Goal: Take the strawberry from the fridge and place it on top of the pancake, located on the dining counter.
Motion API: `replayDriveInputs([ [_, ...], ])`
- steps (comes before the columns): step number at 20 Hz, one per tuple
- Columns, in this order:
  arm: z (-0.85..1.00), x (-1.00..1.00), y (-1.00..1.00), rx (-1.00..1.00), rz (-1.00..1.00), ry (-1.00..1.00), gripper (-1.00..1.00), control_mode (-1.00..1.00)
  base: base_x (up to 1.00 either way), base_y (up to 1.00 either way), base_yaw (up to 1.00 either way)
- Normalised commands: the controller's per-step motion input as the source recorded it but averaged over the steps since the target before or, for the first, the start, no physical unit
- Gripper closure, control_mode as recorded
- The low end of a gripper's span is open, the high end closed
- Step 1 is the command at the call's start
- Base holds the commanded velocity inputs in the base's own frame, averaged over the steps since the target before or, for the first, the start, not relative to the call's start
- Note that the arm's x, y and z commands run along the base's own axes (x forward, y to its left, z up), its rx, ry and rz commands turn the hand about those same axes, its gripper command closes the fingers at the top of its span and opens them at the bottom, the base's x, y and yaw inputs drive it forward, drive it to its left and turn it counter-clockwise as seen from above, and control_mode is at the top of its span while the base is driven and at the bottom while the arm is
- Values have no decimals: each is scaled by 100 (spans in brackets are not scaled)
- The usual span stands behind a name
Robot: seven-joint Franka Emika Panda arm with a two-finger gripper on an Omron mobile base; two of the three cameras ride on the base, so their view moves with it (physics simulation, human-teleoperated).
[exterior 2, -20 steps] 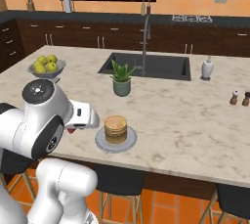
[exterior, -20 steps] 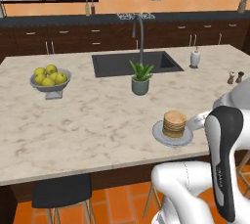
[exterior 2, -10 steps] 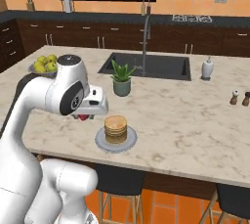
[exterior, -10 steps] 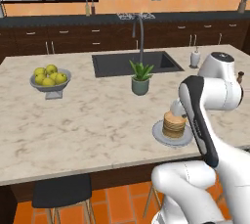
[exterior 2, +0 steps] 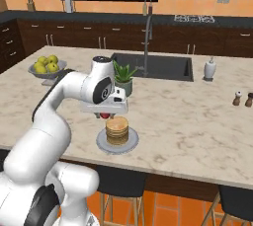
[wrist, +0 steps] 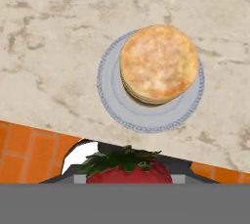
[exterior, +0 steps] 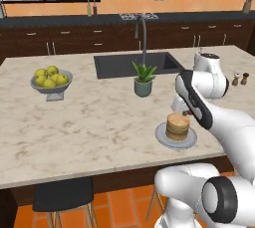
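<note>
Strawberry (wrist: 128,170) fills the bottom of our hand view: bright red, rounded, capped with ragged green leaves, and in our right base view it shows as a red spot (exterior 2: 105,116) under the gripper (exterior 2: 105,113), whose jaws are clamped on it. We hold it above the dining counter (exterior 2: 188,121), just beside and slightly higher than the pancake (exterior 2: 117,131), not yet over it. We see the pancake (wrist: 159,63) as a short stack of round, golden-tan discs with a mottled top, on a round grey plate (wrist: 113,105) with a finely beaded rim, near the counter's front edge. The top is beige marbled stone. Behind stand a potted green plant (exterior: 143,79) and a dark inset sink (exterior: 119,65) with a tall tap; a grey bowl of yellow-green fruit (exterior: 50,79) sits well apart
</note>
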Motion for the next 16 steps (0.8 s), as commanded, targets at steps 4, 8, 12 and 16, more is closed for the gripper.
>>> replayDriveInputs([
  [4,-58,56,0,-3,0,5,100,-100,0,0,0],
  [8,-54,54,0,-2,0,1,100,-100,0,0,0],
  [12,-44,64,-2,0,0,0,100,-100,0,0,0],
  [16,-22,59,-5,0,1,0,100,-100,0,0,0],
])
